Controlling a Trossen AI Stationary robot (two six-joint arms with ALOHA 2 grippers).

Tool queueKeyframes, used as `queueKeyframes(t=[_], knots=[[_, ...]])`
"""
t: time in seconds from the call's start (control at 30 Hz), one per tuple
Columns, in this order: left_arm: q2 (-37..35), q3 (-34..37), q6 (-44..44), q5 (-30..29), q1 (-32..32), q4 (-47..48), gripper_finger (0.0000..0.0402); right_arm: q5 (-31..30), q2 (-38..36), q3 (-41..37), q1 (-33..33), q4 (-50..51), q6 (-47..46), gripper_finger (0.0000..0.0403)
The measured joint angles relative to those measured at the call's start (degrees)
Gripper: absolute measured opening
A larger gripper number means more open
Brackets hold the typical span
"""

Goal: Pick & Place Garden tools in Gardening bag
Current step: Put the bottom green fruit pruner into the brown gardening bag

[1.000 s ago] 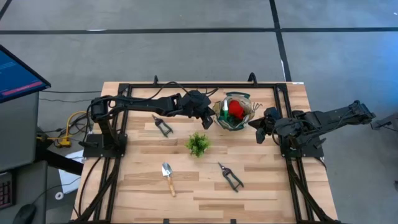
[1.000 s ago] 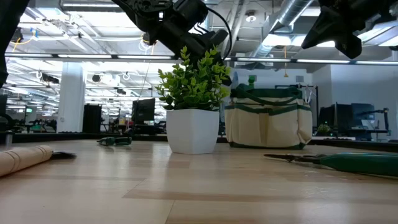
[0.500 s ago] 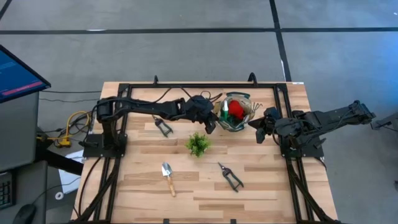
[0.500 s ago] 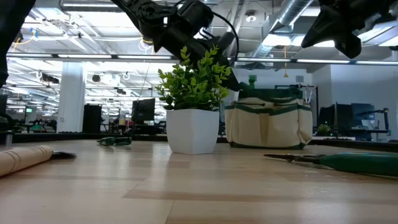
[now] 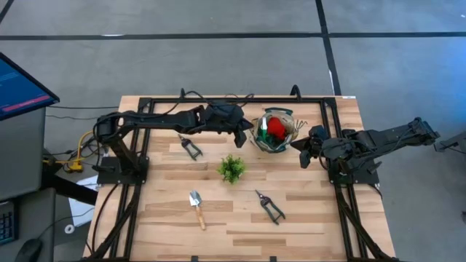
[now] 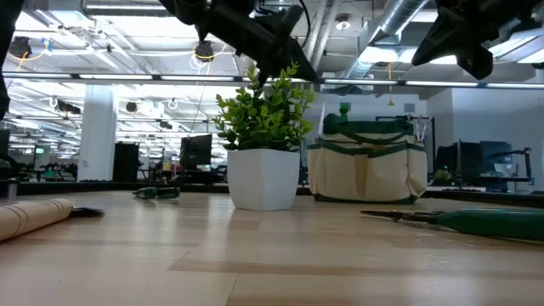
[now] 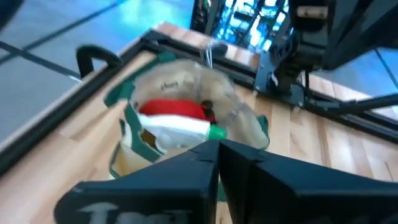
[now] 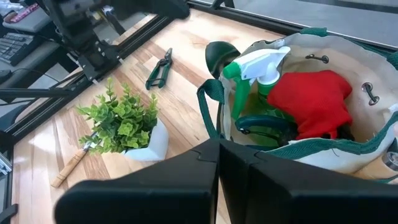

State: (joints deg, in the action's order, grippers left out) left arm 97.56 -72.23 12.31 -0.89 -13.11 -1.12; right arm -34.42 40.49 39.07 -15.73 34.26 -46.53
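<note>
The wooden surface (image 5: 306, 211) carries a black metal frame, and both arms reach over it toward the far side. The left arm stretches from the left edge, and its tool (image 5: 241, 137) hangs in the air just beside the left side of the bag (image 5: 285, 144); its two fingers are pressed together and hold nothing. The right arm lies folded at the right edge, and its tool (image 5: 303, 155) hovers near the right side of the bag, also clenched with nothing between the fingers.

The bag stands upright near the far edge of the surface, between the two tools. Inside it there is a red glove (image 8: 311, 102) and a green spray bottle (image 8: 252, 74) with a white head, which leans against the rim beside the glove. A dark green handle lies lower in the bag under them; I cannot tell which tool it belongs to.

A small plant (image 5: 232, 169) in a white pot stands in the middle of the surface, in front of the bag. Green pruning shears (image 5: 190, 147) lie to the left of it, under the left arm. A trowel (image 5: 196, 207) with a wooden handle lies near the front edge, and another pair of shears (image 5: 270, 206) lies to the right of it, well apart from the bag.
</note>
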Motion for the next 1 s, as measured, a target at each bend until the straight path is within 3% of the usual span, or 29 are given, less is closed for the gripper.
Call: queueKeyframes(t=[0.43, 0.53, 0.7, 1.0], knots=[[-0.92, 0.00, -0.52, 1.36, -5.78, 4.48, 0.0000, 0.25, 0.00, -0.02, 0.02, -0.01, -1.05, 0.0000], [-0.92, 0.00, -0.52, 1.45, -6.32, 4.49, 0.0000, 2.89, 0.42, -0.02, 0.09, -0.54, -1.39, 0.0000], [-0.92, 0.00, -2.00, 1.51, -6.44, 4.52, 0.0000, 6.25, 4.99, -0.02, 0.17, -2.22, -1.50, 0.0000], [-1.31, 0.01, -2.71, 2.22, -6.44, 4.79, 0.0000, 6.09, 14.64, 3.01, 1.69, -2.08, -0.40, 0.0000]])
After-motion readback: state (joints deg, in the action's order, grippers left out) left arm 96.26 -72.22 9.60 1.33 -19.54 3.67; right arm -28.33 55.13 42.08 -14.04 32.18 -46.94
